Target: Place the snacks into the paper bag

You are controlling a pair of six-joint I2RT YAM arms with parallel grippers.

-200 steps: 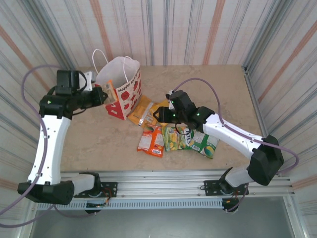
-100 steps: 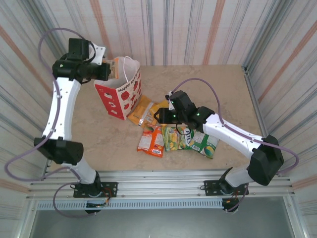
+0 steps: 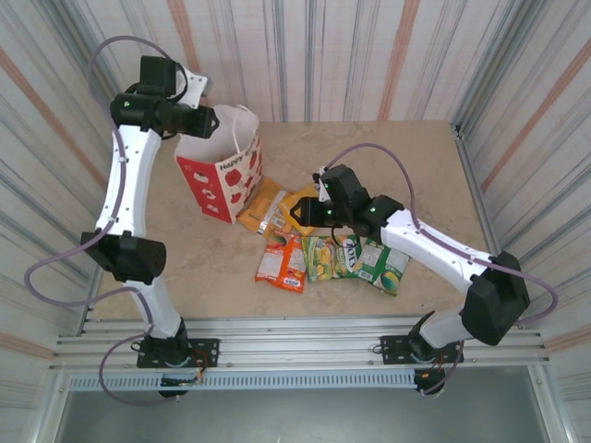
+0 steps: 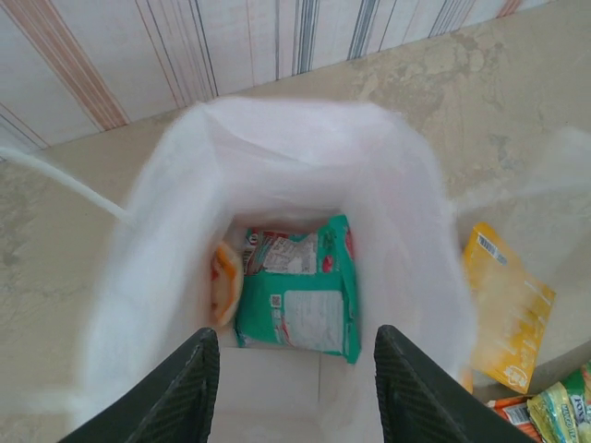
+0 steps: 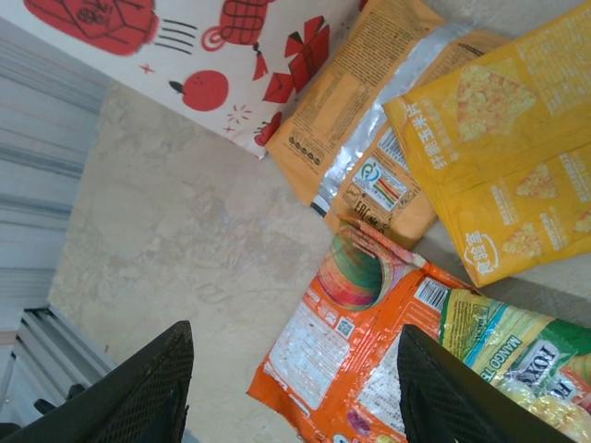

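While its fingers point(image 4: 185, 388) gape, L arm point(image 3: 125, 185) hangs over paper bag point(image 3: 226, 173)

Your top camera looks down from behind the arm bases point(image 3: 168, 352) onto the whole worktop point(image 3: 212, 272). Your left wrist camera peers straight into the paper bag point(image 4: 138, 277) from close above. Your right wrist camera hangs low over the snacks point(image 5: 342, 323). All three share both.

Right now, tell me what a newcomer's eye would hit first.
The white bag with red apples stands at far left, the left gripper open over its mouth and a teal packet lying inside. At mid-table, bright orange, yellow and green snacks lie spread under the open right gripper.
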